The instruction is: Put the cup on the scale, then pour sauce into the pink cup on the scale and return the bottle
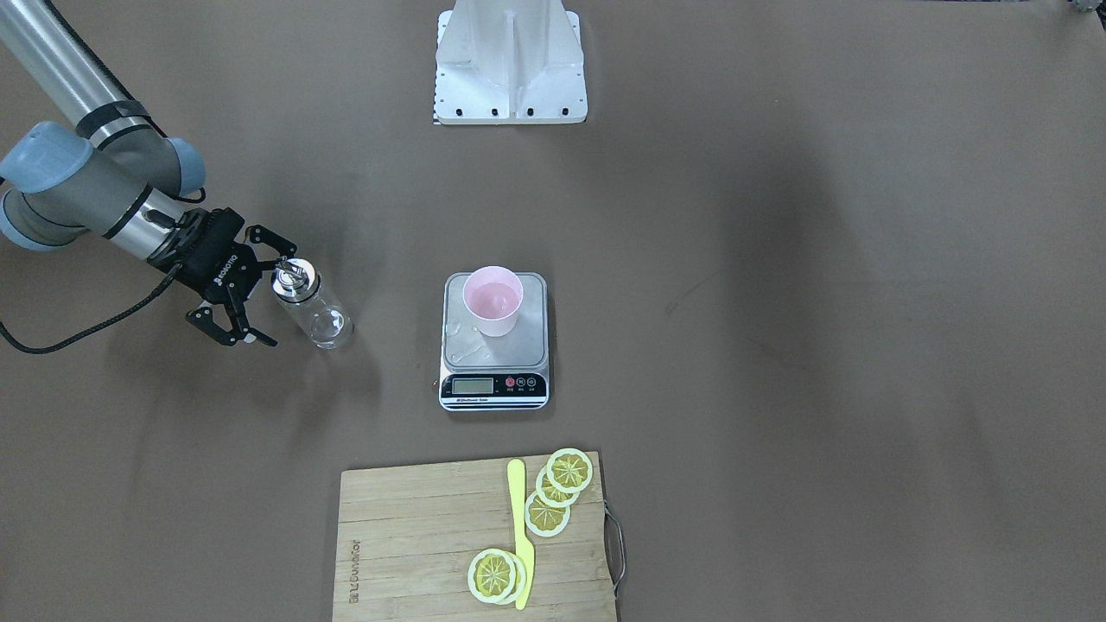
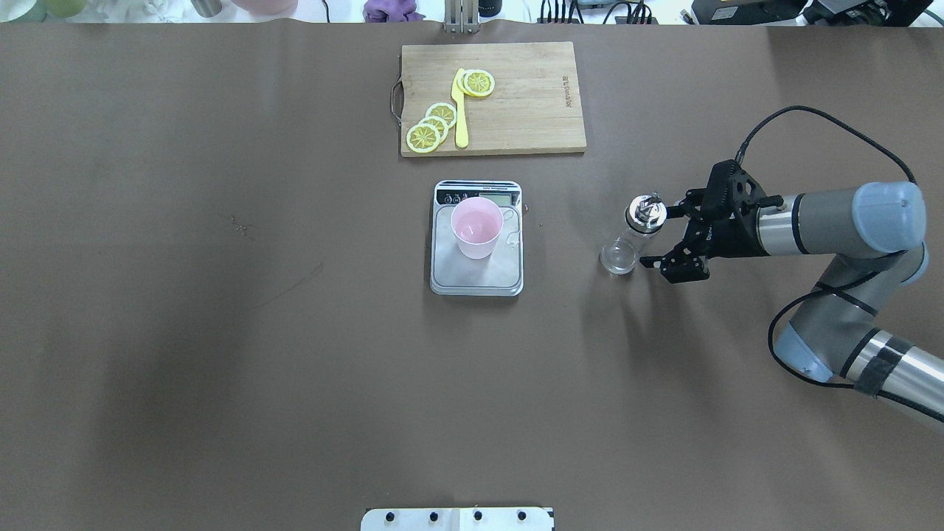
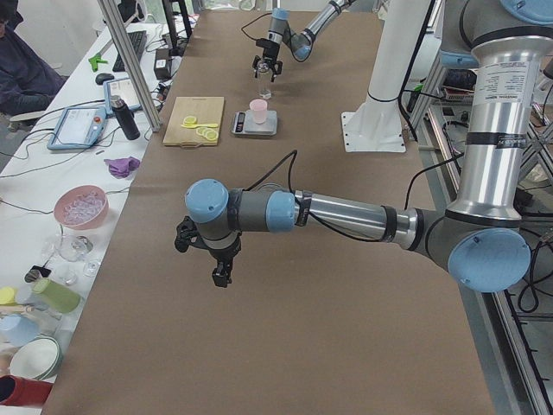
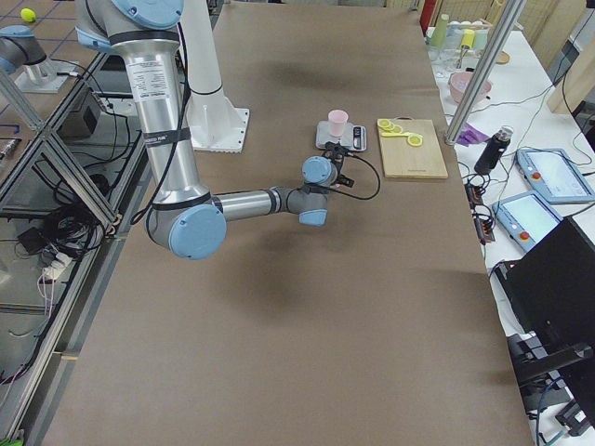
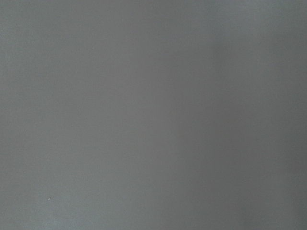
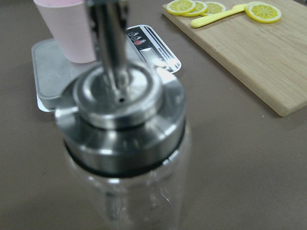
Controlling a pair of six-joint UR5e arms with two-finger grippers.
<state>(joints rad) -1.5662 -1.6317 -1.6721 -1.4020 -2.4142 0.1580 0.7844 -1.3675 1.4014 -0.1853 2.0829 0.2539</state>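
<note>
The pale pink cup (image 1: 492,301) (image 2: 477,226) stands upright on the silver platform of the scale (image 1: 495,350) (image 2: 477,276), on the half nearer the display. The clear glass bottle (image 1: 309,307) (image 2: 633,237) with its metal pourer cap stands on the table to the scale's side. My right gripper (image 1: 272,296) (image 2: 658,237) is open, its fingers spread on either side of the bottle's upper part without closing on it. The right wrist view shows the bottle (image 6: 124,124) very close, with the cup (image 6: 67,28) behind. My left gripper (image 3: 212,259) shows only in the exterior left view, low over bare table; whether it is open or shut I cannot tell.
A wooden cutting board (image 1: 415,536) (image 2: 516,96) with lemon slices and a yellow knife (image 1: 521,536) lies beyond the scale. The robot's white base (image 1: 510,65) stands at the table's near edge. Clear drops lie on the scale platform.
</note>
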